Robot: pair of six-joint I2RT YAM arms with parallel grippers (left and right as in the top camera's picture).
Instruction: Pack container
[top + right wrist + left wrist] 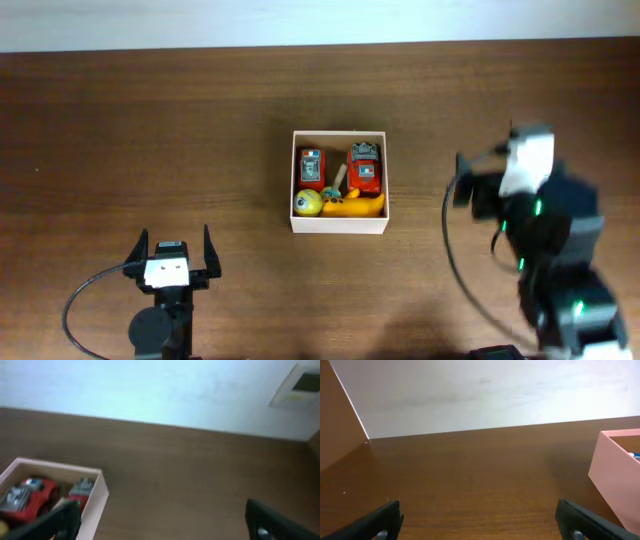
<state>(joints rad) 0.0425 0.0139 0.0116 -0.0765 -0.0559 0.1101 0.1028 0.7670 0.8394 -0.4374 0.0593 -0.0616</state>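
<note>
Brown wooden worktop (150, 120) under me. My left end effector (174, 245) and right end effector (167, 525) both gape wide, gripping nothing, flanking the container (340, 226), which sits square to the worktop's edges with no longer side; two red cars (364, 168) inside lie lengthwise toward the far wall (300, 20).

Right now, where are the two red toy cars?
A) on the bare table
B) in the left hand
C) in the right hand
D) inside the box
D: one red car and the other red car both lie inside the container, near a yellow ball.
</note>
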